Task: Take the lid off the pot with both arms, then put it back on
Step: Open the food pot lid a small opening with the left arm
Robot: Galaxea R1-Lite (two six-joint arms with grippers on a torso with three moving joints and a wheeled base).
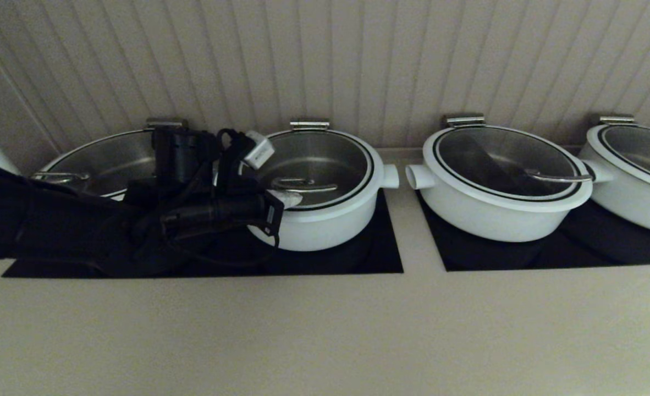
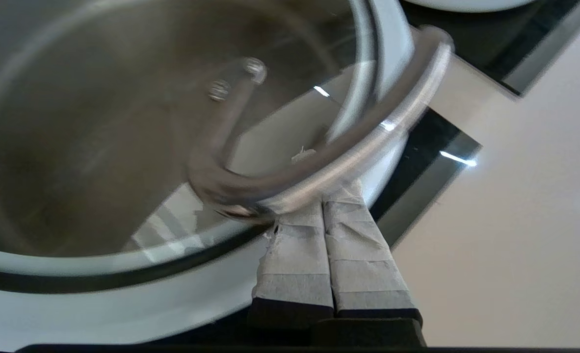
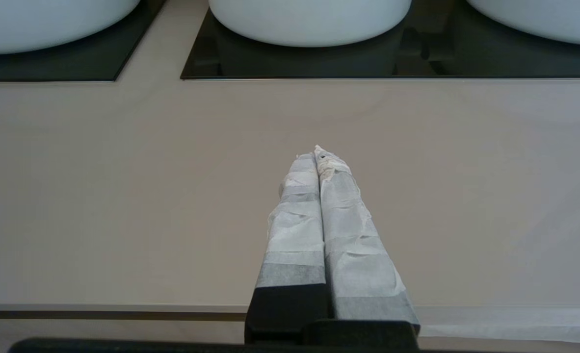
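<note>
Beige counter (image 1: 325,330): left tool (image 2: 319,196) clenched beneath lid (image 2: 123,147) handle; right tool (image 3: 318,157) clenched, well apart

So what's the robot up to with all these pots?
It is working on the lid of the second pot from the left. The left pincer is closed, its tips tucked under the lid's steel handle, and the lid sits on the pot. The right pincer hangs closed over the bare counter, touching nothing.

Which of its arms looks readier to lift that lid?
The left. Its pincer is closed, tips right under the lid's steel handle on the pot. The right pincer, closed too, hangs over bare counter, short of the pots.
</note>
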